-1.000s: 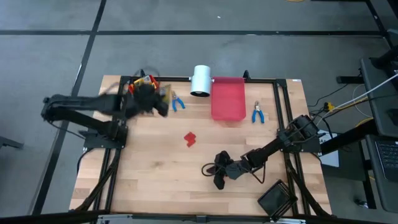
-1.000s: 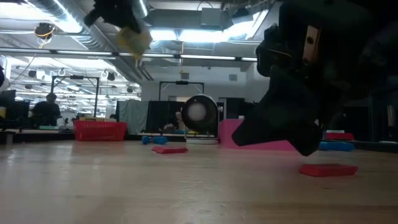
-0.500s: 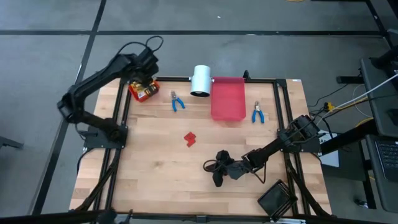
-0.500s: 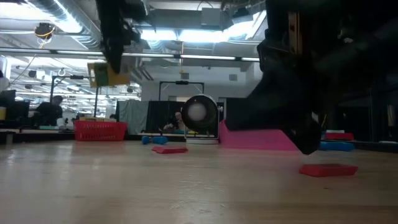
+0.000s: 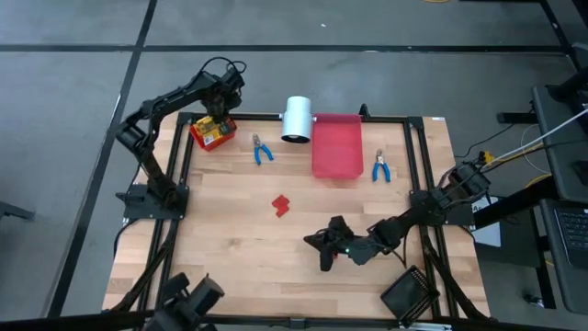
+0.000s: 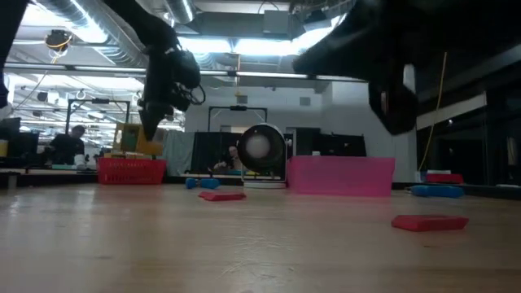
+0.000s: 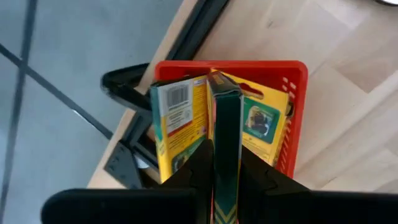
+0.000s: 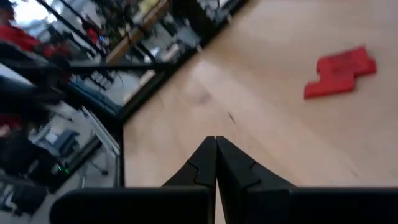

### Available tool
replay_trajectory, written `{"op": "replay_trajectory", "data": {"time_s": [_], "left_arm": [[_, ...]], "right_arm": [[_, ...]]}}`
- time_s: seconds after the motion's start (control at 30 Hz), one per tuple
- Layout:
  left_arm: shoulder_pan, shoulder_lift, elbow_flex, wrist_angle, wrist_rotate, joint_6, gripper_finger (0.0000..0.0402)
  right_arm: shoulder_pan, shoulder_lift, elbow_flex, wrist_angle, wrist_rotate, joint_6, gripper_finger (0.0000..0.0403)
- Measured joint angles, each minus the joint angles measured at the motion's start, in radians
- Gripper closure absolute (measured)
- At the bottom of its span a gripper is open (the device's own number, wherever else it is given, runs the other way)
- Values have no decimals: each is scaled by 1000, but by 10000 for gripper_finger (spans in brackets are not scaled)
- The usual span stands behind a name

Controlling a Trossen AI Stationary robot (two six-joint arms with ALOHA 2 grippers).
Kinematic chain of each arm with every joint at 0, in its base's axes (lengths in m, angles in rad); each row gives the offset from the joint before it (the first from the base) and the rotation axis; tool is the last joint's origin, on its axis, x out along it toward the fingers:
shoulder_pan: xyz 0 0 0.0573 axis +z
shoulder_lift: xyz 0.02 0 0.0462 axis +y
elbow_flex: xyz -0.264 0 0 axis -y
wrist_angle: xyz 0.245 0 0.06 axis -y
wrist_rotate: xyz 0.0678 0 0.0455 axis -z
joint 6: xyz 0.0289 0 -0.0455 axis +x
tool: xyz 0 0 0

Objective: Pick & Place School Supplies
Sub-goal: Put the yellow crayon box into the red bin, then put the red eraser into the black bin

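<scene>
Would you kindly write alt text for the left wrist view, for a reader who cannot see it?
The left end effector grips a yellow-orange box with green print on edge, over a small red bin that already holds similar boxes. The bin sits at the corner of the wooden table, with grey floor beyond the edge.

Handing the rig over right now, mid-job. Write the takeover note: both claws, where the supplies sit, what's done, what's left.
Left claw: shut on a yellow-orange box, held on edge above the small red bin at the table's far left corner; two more boxes are already in that bin.
Right claw: shut, empty, low over the near middle of the table.
Still out: red blocks mid-table, one pair of blue pliers left of the white cylinder, another pair right of the pink bin.
Next: release the box, then collect the rest.
</scene>
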Motion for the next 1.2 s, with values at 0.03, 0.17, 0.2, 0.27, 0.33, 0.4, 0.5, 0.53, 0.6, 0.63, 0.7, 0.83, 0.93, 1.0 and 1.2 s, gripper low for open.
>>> {"op": "replay_trajectory", "data": {"time_s": [0.03,0.17,0.2,0.27,0.33,0.4,0.5,0.53,0.6,0.63,0.7,0.83,0.93,1.0,1.2], "left_arm": [[6,8,0,1,13,1,376],[29,26,-15,7,6,51,376],[37,30,-20,6,1,62,376],[54,35,-25,6,3,71,376],[71,40,-25,5,28,73,376],[83,40,-25,3,82,74,364],[92,37,-25,-5,144,66,307],[94,37,-25,-9,145,61,283],[93,36,-25,-16,114,56,237],[93,36,-25,-18,86,57,216],[94,35,-24,-23,43,67,181],[94,-1,-24,-43,141,50,147],[92,-60,-24,-43,363,-8,150],[83,-114,-24,-42,525,-41,159],[-49,-291,-47,-32,1000,-119,191]], "right_arm": [[7,-12,0,-8,20,0,396],[34,-42,0,-34,98,14,396],[40,-46,0,-35,118,20,396],[51,-47,0,-35,146,30,396],[62,-46,0,-36,169,52,396],[70,-46,0,-35,173,68,396],[80,-48,0,-19,182,79,396],[83,-53,0,-19,190,79,396],[89,-61,0,-19,207,79,396],[92,-66,0,-19,215,79,396],[93,-78,0,-19,219,73,396],[90,-96,0,-20,215,51,396],[78,-109,0,-20,193,41,396],[60,-111,0,-20,150,38,396],[7,-111,0,-7,58,-3,396]]}}
